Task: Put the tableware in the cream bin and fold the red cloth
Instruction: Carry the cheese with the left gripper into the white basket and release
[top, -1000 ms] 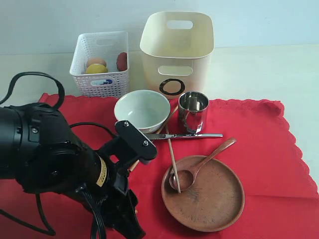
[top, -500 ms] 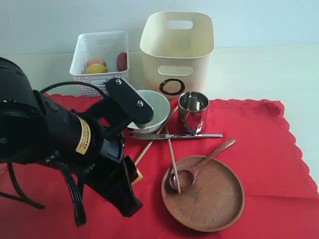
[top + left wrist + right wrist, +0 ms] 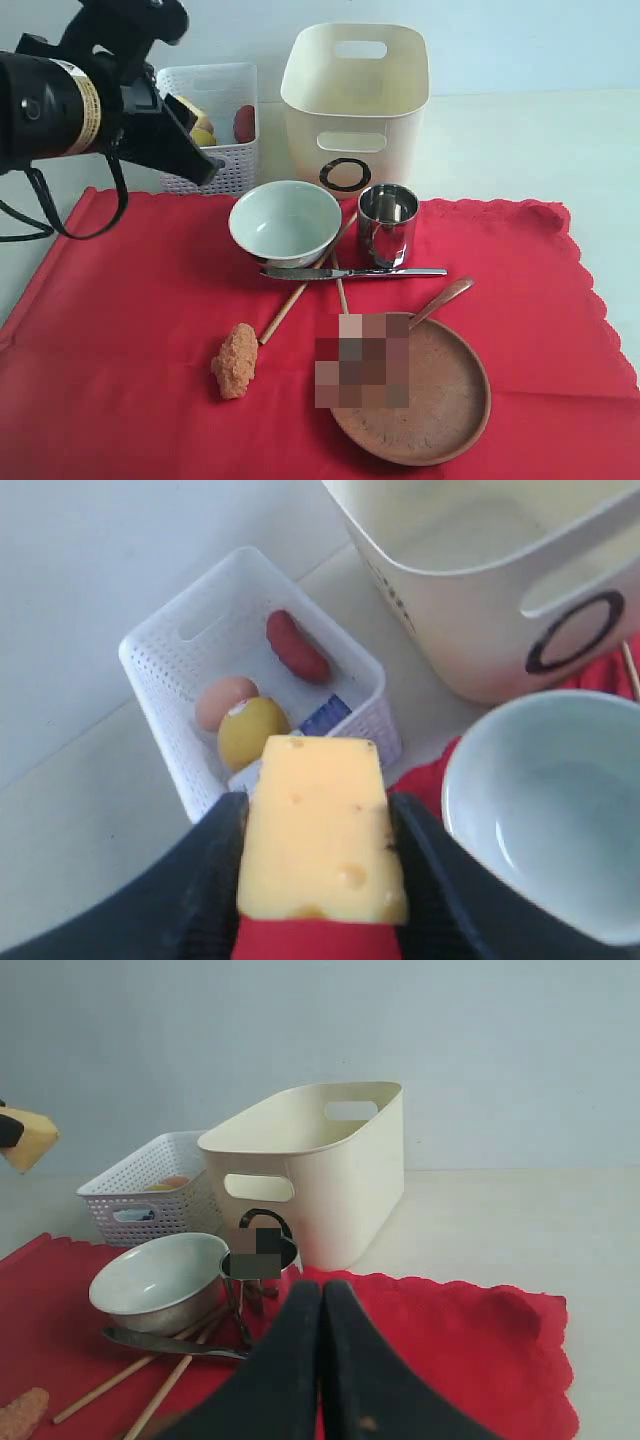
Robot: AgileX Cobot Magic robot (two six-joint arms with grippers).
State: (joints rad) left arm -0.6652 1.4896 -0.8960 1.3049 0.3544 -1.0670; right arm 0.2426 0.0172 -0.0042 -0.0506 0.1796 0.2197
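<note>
1. Left gripper (image 3: 315, 825): pinches a yellow cheese wedge (image 3: 320, 850) between both fingers, so it is not free for tableware.
2. Ahead of it is the white perforated basket (image 3: 235, 170), already holding other food. Judgement: the cheese goes down here first.
3. Next out from the left gripper is the bowl (image 3: 285, 222), upright on the red cloth (image 3: 120, 330), just beside the basket. It is the nearest tableware to this arm.
4. Farther out:
   - The cup (image 3: 388, 222) stands beside the bowl.
   - The knife (image 3: 360, 272) has its long axis crosswise in front of both, and lies over the chopsticks (image 3: 295, 305).
   - The spoon (image 3: 445, 295) leans on the plate (image 3: 440, 400), farthest off.
5. Right gripper (image 3: 320, 1290): fingers pressed together, empty, high over the cloth. The cup sits straight ahead of it, with the cream bin (image 3: 390, 160) right behind. Judgement: this arm has the shorter line to both the cup and the bin.
6. The bin stands upright just past the cloth's far edge. None of the tableware is in it yet.
</note>
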